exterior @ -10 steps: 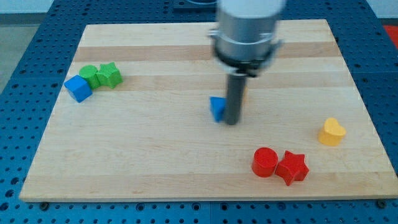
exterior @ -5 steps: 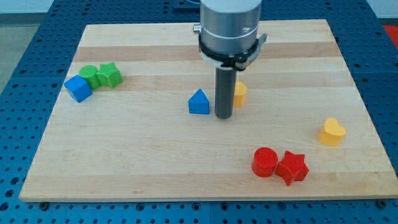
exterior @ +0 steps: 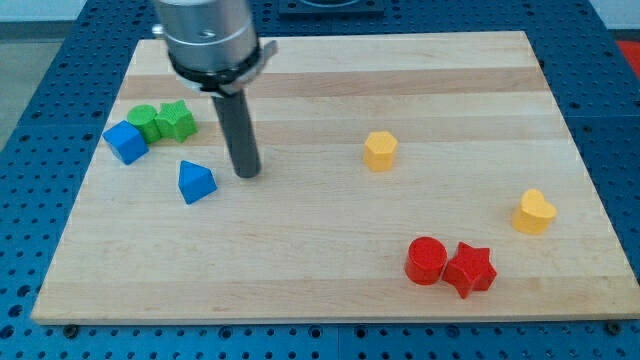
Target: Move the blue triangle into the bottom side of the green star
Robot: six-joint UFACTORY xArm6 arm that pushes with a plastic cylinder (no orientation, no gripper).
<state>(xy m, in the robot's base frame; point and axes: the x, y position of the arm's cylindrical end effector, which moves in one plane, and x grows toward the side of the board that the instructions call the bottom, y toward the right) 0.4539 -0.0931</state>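
Observation:
The blue triangle (exterior: 196, 182) lies on the wooden board at the view's left, below and slightly right of the green star (exterior: 177, 120). My tip (exterior: 248, 174) rests on the board just to the right of the blue triangle, a small gap apart from it. The green star sits near the board's left edge, touching a green round block (exterior: 146, 121) on its left.
A blue cube (exterior: 126, 141) sits left of the green pair. A yellow hexagon-like block (exterior: 380, 150) is mid-board. A yellow heart block (exterior: 534, 211) is at the right. A red cylinder (exterior: 426, 260) and red star (exterior: 470, 269) sit at bottom right.
My tip swept left across the board, and the blue triangle moved with it from the board's middle to just below the green star. The yellow block is now uncovered.

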